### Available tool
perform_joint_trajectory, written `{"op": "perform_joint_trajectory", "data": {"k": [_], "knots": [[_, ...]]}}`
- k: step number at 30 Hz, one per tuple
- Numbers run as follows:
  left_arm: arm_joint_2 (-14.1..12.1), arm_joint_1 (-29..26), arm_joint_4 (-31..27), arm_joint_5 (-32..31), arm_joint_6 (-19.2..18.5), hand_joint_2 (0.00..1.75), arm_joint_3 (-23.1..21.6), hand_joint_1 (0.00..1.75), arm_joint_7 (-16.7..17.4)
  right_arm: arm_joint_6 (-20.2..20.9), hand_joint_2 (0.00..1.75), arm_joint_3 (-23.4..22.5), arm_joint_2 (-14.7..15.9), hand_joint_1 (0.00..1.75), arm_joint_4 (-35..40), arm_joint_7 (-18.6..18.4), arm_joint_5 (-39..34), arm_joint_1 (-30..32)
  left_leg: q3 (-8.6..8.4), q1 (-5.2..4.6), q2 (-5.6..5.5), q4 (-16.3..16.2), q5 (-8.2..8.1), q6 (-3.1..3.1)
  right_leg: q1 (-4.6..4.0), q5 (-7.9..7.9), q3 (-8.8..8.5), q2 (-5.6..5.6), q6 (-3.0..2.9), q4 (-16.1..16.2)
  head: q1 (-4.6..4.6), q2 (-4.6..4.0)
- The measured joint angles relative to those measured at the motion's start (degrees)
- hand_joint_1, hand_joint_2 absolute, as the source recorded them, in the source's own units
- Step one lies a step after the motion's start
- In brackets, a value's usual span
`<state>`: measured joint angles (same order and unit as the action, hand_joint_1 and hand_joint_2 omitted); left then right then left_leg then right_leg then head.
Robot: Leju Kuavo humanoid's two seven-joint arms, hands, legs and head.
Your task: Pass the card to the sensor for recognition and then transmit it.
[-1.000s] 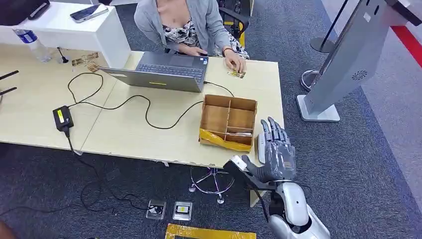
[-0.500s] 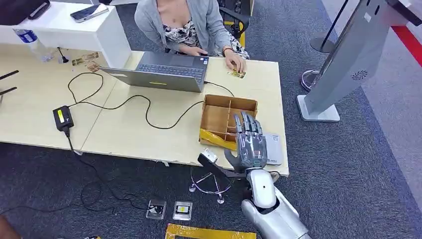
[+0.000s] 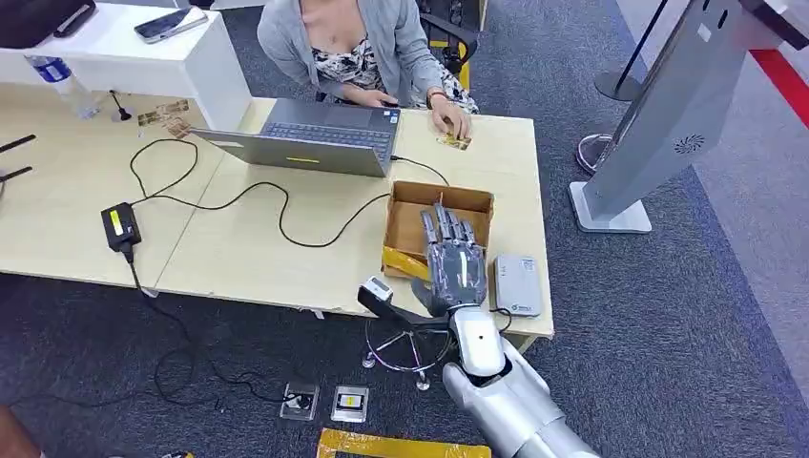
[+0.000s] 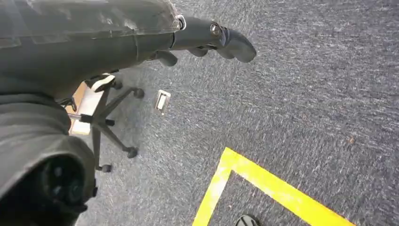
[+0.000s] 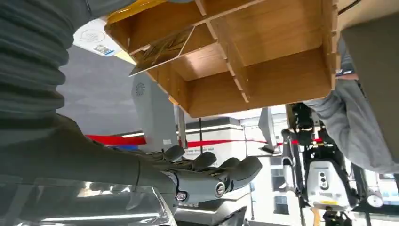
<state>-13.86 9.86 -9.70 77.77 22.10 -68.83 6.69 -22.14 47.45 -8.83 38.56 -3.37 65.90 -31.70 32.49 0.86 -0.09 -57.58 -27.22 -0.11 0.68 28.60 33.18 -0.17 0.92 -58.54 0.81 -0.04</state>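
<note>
Head view: right hand [image 3: 452, 262] flat and spread over the box [image 3: 467, 200], holding nothing.
Nearest, at the table's [image 3: 238, 258] front right corner, the grey sensor [image 3: 516, 284] lies just beside the hand, on its right. The hand hovers over the box's near compartments by the front edge; in the right wrist view a thin card [image 5: 162, 52] leans tilted in one of them, fingers [image 5: 235, 170] apart from it. Risk, as I judge it: a thin card against a divider may slip from the fingers or stay wedged, and a low reach could shove the box along the table. The hand hides those near compartments from above. Far edge: a person's hand [image 3: 452, 122] rests on another card [image 3: 454, 142], print unreadable. Left hand [image 4: 207, 40] hangs over the floor, fingers curled, empty.
</note>
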Motion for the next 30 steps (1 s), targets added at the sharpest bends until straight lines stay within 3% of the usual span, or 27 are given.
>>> {"op": "perform_joint_trajectory", "data": {"k": [14,23,30], "knots": [[0.15,-0.02,0.00,0.83,2.86,0.00,0.00,0.00,2.91,-1.57,1.75,-0.07,-0.24,0.00,-5.33,3.45,-3.82,-1.82,0.00,0.00,0.00,-0.01,0.00,0.00,0.00,0.00,0.00,0.00,0.00,0.00,-0.02,-0.02],[0.13,-0.04,0.00,0.74,2.43,0.00,0.00,0.00,4.11,-1.64,1.75,-0.24,0.61,0.00,-7.52,1.33,-4.79,-3.81,-0.01,0.00,0.00,-0.01,0.00,0.00,0.00,0.00,0.00,0.01,0.00,0.00,0.00,0.00],[0.07,-0.03,0.00,0.40,1.49,0.00,0.00,0.00,2.71,-1.64,1.75,-0.33,0.83,0.00,-8.96,1.11,-4.63,-4.19,-0.01,0.00,0.00,-0.01,0.00,0.00,0.00,0.00,0.00,0.01,0.00,0.00,0.00,0.00]]}}
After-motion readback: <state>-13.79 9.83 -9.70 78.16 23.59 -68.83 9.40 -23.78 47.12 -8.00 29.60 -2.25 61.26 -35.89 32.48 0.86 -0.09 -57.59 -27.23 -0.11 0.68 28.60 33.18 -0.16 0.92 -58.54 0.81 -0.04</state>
